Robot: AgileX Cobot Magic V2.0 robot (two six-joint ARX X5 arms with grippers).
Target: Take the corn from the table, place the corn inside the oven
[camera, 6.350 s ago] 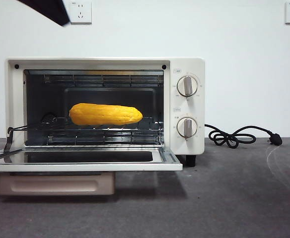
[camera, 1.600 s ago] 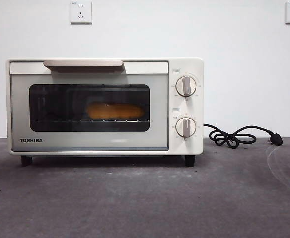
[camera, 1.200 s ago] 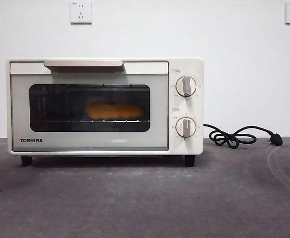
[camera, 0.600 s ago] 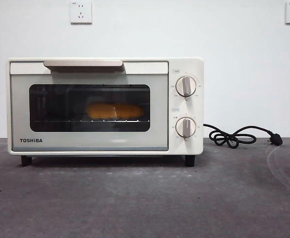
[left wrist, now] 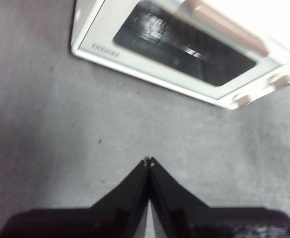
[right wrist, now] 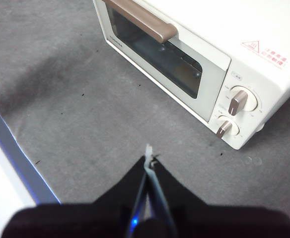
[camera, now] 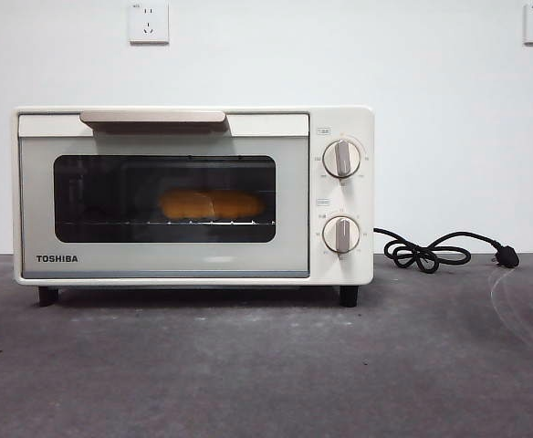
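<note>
The cream-white Toshiba oven (camera: 193,196) stands on the dark grey table (camera: 266,365) with its glass door closed. Behind the dark glass the corn (camera: 212,204) lies lengthwise on the rack, dim and orange. In the left wrist view my left gripper (left wrist: 148,161) hangs shut and empty above the table, well away from the oven (left wrist: 184,49). My right gripper (right wrist: 148,157) is shut too, holding nothing, above the table in front of the oven (right wrist: 199,54). Neither arm shows in the front view.
A black cord with its plug (camera: 444,251) lies coiled on the table to the right of the oven. Two wall sockets (camera: 148,22) sit on the white wall behind. The table's edge (right wrist: 16,153) runs near my right gripper.
About five seconds ago the oven door was open with the corn on the rack and an arm at the top left. The door is now closed and no arm is in view. Over the last second nothing in the front view moved.
</note>
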